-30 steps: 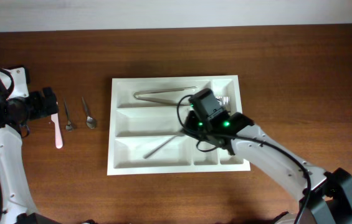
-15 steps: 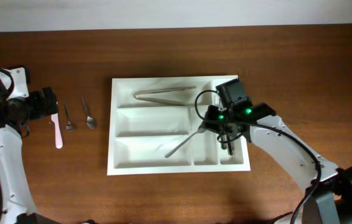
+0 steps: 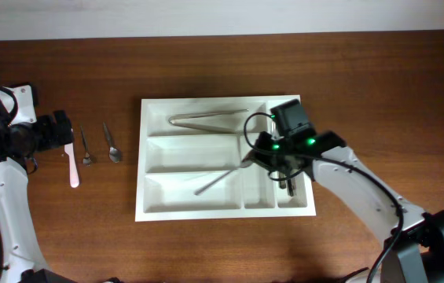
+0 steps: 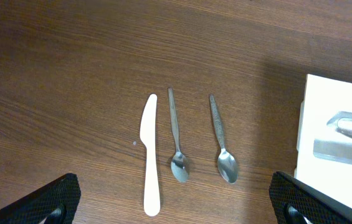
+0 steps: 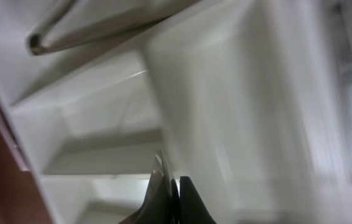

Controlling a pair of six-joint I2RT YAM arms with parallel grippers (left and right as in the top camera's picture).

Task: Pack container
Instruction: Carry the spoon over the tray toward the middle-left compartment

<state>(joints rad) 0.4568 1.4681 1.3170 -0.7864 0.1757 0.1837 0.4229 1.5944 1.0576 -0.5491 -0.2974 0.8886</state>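
The container (image 3: 182, 154) is a large white cutlery tray in the middle of the table. My right gripper (image 3: 251, 160) hovers over its right part, shut on the end of a long thin metal utensil (image 3: 218, 179) that slants down-left over the lower long compartment. In the blurred right wrist view, the jaws (image 5: 174, 186) pinch a thin metal strip above the tray's dividers (image 5: 163, 124). My left gripper (image 3: 58, 130) is open and empty over the bare table, left of the tray; its fingertips (image 4: 176, 202) frame loose cutlery.
Metal tongs (image 3: 206, 118) lie in the top long compartment. Shiny cutlery (image 3: 284, 126) lies in the right narrow compartment. A white plastic knife (image 4: 151, 158) and two small metal spoons (image 4: 176, 140) (image 4: 222, 143) lie on the wood left of the tray's edge (image 4: 303, 124).
My right gripper carried the utensil to the right over the tray, then shifted back slightly left, and the utensil's free end swung left. The left arm has not moved.
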